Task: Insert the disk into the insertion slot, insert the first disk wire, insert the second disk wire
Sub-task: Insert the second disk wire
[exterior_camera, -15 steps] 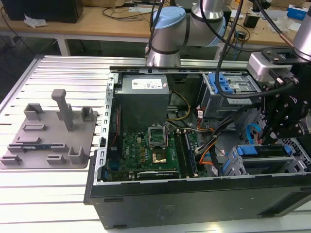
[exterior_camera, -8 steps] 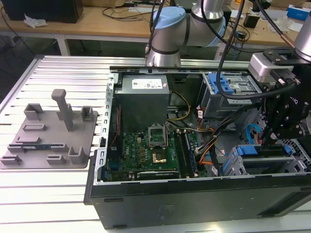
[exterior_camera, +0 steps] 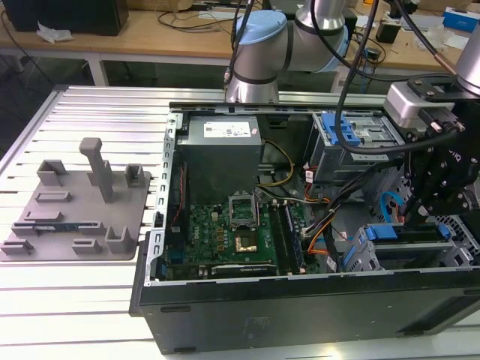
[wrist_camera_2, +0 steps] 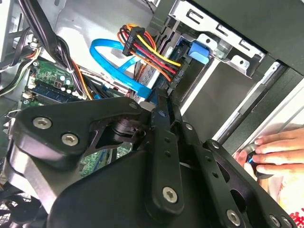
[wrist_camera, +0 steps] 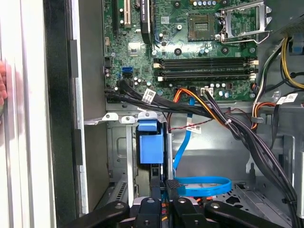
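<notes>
gripper: one, black (exterior_camera: 417, 217), down inside the open computer case (exterior_camera: 300, 300) at the exterior view's right; in the second wrist view (wrist_camera_2: 164, 107) its fingers (wrist_camera_2: 161, 142) are nearly closed with a small gap, tips at the wire bundle's connector; whether they pinch it I cannot tell; also seen in the first wrist view (wrist_camera: 164, 183)
disk: one; blue carrier frame (exterior_camera: 390, 232) sits in the insertion slot (exterior_camera: 409, 255) in the case's near right corner in the exterior view; blue tab (wrist_camera: 149, 140) in the first wrist view lies just beyond the fingertips
insertion slot: one grey metal cage (wrist_camera_2: 223, 45) in the second wrist view, blue tab at its mouth
wires: one red-yellow-black-orange bundle with black connector (wrist_camera_2: 133, 40) at the disk's edge; one flat blue cable (wrist_camera: 202, 184) looped beside the gripper
motherboard: one (exterior_camera: 240, 236), green, on the case floor
hand: one (wrist_camera_2: 278, 152), over the worktop beside the case
grey fixture tray: one (exterior_camera: 75, 217), on the worktop (exterior_camera: 75, 300), well apart from the case
</notes>
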`<action>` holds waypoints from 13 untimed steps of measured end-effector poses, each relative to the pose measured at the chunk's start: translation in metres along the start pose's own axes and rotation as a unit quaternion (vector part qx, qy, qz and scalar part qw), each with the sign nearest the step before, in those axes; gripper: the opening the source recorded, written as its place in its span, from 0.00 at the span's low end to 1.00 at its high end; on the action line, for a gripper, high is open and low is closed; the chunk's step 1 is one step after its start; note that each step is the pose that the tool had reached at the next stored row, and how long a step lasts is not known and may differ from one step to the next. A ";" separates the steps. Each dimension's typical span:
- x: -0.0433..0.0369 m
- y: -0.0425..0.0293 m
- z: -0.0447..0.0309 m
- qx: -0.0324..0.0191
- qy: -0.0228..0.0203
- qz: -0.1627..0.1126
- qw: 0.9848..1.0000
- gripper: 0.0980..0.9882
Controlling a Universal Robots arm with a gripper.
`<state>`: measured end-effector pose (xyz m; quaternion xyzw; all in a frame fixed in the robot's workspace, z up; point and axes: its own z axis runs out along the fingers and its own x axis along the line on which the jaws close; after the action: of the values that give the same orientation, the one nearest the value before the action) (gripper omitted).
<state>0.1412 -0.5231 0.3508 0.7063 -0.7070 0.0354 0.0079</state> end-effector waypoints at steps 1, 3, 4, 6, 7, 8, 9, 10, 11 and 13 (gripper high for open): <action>0.0003 -0.0001 0.0001 0.000 0.000 0.000 1.000 0.07; 0.0006 -0.0002 0.0004 0.000 0.000 0.000 1.000 0.07; 0.0008 -0.0003 0.0006 0.000 0.000 0.000 1.000 0.07; 0.0008 -0.0015 0.0016 -0.001 0.000 0.000 1.000 0.07; 0.0008 -0.0019 0.0018 -0.001 0.000 0.000 1.000 0.07; 0.0007 -0.0024 0.0020 -0.001 0.000 0.000 1.000 0.07; 0.0007 -0.0029 0.0022 -0.001 0.000 0.000 1.000 0.07; 0.0007 -0.0034 0.0024 -0.002 0.000 0.000 1.000 0.07; 0.0007 -0.0036 0.0026 -0.002 0.000 0.000 1.000 0.07; 0.0007 -0.0039 0.0032 -0.002 0.000 0.000 1.000 0.07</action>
<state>0.1452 -0.5240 0.3478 0.7064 -0.7069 0.0337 0.0096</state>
